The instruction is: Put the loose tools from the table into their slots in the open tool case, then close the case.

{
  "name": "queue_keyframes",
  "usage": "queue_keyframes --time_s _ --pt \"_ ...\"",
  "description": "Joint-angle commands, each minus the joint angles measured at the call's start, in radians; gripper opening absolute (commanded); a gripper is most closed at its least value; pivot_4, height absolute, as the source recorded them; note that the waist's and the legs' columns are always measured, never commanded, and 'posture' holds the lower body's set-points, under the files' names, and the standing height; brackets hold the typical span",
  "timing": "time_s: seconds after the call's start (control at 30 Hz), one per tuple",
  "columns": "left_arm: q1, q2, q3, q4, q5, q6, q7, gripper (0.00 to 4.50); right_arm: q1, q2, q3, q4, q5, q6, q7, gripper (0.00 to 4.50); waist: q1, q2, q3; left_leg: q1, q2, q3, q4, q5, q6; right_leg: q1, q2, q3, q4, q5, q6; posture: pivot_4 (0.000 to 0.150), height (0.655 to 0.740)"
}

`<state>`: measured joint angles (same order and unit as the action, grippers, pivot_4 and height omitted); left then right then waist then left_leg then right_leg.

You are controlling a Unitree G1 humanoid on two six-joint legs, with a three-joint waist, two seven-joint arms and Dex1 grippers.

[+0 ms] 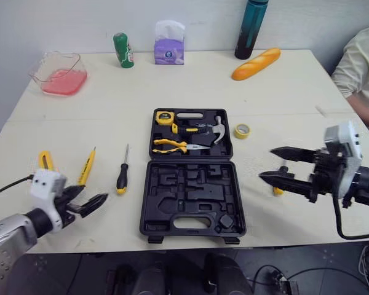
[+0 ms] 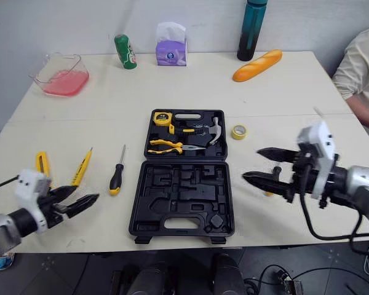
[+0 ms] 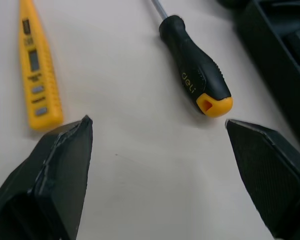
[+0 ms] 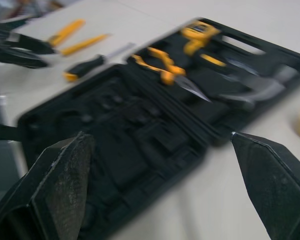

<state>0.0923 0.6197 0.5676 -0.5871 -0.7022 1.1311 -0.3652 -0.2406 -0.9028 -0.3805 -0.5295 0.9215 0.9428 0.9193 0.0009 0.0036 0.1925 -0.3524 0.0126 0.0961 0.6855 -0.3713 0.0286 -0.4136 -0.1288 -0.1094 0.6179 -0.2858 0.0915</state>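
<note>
1. Left gripper (image 1: 92,195) hovers low over the table's near edge. Its jaws are spread wide, holding and touching nothing.
2. The screwdriver (image 1: 121,175) lies flat just beyond its fingertips, handle end towards them and shaft pointing away.
3. The step in hand looks like picking up that screwdriver. To do it well, advance until the fingers straddle the middle of the black handle rather than its yellow cap. Then drop close to the tabletop and close squarely across the handle.
4. A yellow tester pen (image 1: 87,167) lies near the screwdriver on its left, not touching it, so the left finger should stay clear of it.
5. The right gripper (image 1: 266,164) hangs beside the open tool case (image 1: 190,190), jaws wide and empty.
6. Pliers (image 1: 172,145) and a hammer (image 1: 218,129) sit in the case's far half. I cannot tell which slot fits the screwdriver.
</note>
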Motion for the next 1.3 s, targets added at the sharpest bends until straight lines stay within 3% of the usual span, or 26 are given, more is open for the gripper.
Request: queue_keyframes --time_s 0.03,0.2,0.4,0.5,0.67,0.7,0.83,0.97,1.07,1.3 --pt "-0.116 -0.109 -0.01 -0.093 -0.021 0.206 0.202 4.46 -0.07 0.015 0.069 -0.068 0.075 0.012 -0.025 4.5 0.003 -0.002 -0.001 0.0 -0.001 0.0 0.0 0.0 0.0 0.0 0.0 0.0 0.0 0.0 0.0 0.15 0.74" --pt "-0.262 -0.266 -0.079 -0.166 0.048 0.368 0.367 4.46 -0.135 0.048 0.179 -0.092 0.082 -0.005 -0.045 4.5 0.018 -0.01 -0.002 -0.001 -0.001 0.0 0.003 0.003 0.001 0.001 0.002 -0.001 0.001 0.0 0.001 0.15 0.74" --pt "-0.302 -0.268 -0.233 -0.128 0.179 0.402 0.449 4.46 -0.19 0.106 0.272 -0.067 0.035 -0.049 -0.066 4.5 0.022 -0.011 -0.002 -0.001 -0.001 0.0 0.006 0.003 0.0 0.001 0.004 0.0 0.001 0.001 0.001 0.15 0.74" --pt "-0.311 -0.268 -0.299 -0.088 0.237 0.368 0.464 3.59 -0.214 0.133 0.317 -0.048 -0.007 -0.077 -0.07 4.5 0.025 -0.011 -0.002 0.0 0.0 -0.001 0.006 0.003 -0.001 0.002 0.004 0.0 0.002 0.001 0.001 0.15 0.74" --pt "-0.335 -0.298 -0.296 -0.043 0.273 0.347 0.44 1.17 -0.249 0.173 0.369 -0.02 -0.061 -0.114 -0.072 4.5 0.029 -0.011 -0.002 -0.001 -0.001 -0.002 0.008 0.003 -0.001 0.002 0.002 -0.001 0.002 0.001 0.001 0.15 0.74" --pt "-0.342 -0.293 -0.279 -0.033 0.275 0.349 0.428 0.99 -0.256 0.179 0.374 -0.015 -0.07 -0.12 -0.074 4.5 0.029 -0.011 -0.002 -0.001 -0.001 -0.002 0.008 0.003 0.0 0.002 0.001 -0.001 0.002 0.001 0.001 0.15 0.74" --pt "-0.377 -0.2 -0.243 0.004 0.273 0.303 0.341 0.99 -0.265 0.187 0.373 0.001 -0.094 -0.138 -0.075 4.5 0.025 -0.011 -0.002 -0.001 -0.001 -0.002 0.009 0.003 0.0 0.002 0.001 -0.001 0.002 0.0 0.001 0.15 0.74" --pt "-0.42 -0.024 -0.296 0.001 0.235 0.178 0.153 0.99 -0.236 0.176 0.356 -0.002 -0.106 -0.142 -0.077 4.5 0.021 -0.014 -0.001 -0.003 0.0 -0.003 0.009 0.003 -0.001 0.0 0.002 -0.002 0.004 0.0 0.0 0.15 0.74" --pt "-0.474 0.173 -0.41 0.024 0.232 0.003 -0.078 0.99 -0.206 0.148 0.319 0.006 -0.112 -0.139 -0.07 4.5 0.024 -0.014 0.0 -0.004 0.0 -0.003 0.008 0.003 -0.001 0.0 0.002 -0.003 0.002 0.0 0.0 0.15 0.74" --pt "-0.693 0.346 -0.672 0.168 0.283 -0.286 -0.486 0.99 -0.055 0.056 0.217 -0.036 -0.11 -0.122 -0.073 4.5 0.026 -0.014 0.0 -0.007 -0.001 -0.004 0.008 0.002 -0.001 0.0 0.002 -0.006 -0.002 0.001 0.001 0.15 0.74"
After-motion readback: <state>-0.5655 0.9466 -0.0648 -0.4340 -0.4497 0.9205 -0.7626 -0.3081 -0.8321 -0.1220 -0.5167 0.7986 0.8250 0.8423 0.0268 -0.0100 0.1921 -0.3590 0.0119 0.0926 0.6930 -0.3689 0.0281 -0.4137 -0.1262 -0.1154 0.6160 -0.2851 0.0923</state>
